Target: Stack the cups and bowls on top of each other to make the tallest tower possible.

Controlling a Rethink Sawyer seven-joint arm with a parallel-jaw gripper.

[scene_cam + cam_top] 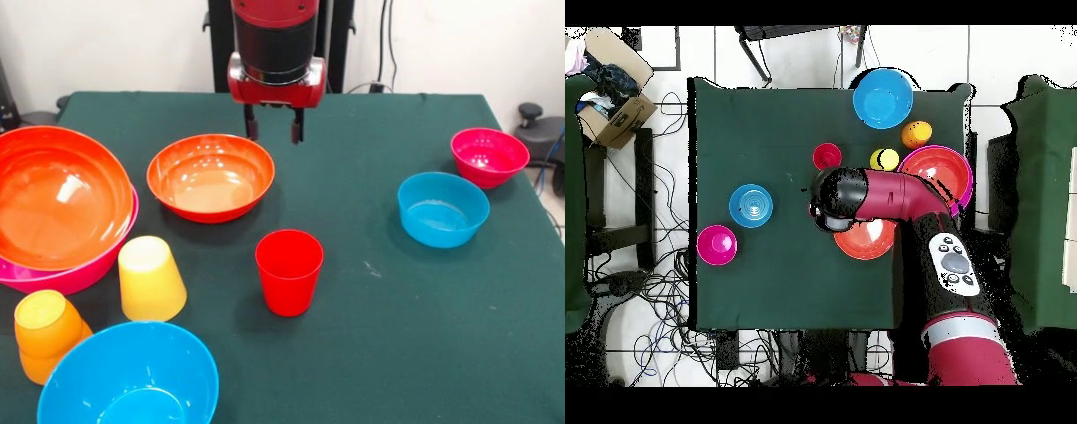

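My gripper [274, 129] hangs open and empty above the table, just right of a wide orange-red bowl [210, 177]. A red cup [289, 271] stands upright in front of it. A yellow cup [150, 278] and an orange cup [46, 334] stand upside down at the left. A second orange-red bowl [53, 194] sits nested inside the large pink bowl [75, 274]. The large blue bowl [128, 375] is at the front left. The small blue bowl [442, 208] and small magenta bowl [488, 156] sit at the right. No light blue cup shows.
In the overhead view my arm [905, 195] reaches across the orange-red bowl [865, 240], hiding part of it. The green table [397, 336] ends at an edge on the right. A cardboard box [610, 100] and cables lie on the floor beside it.
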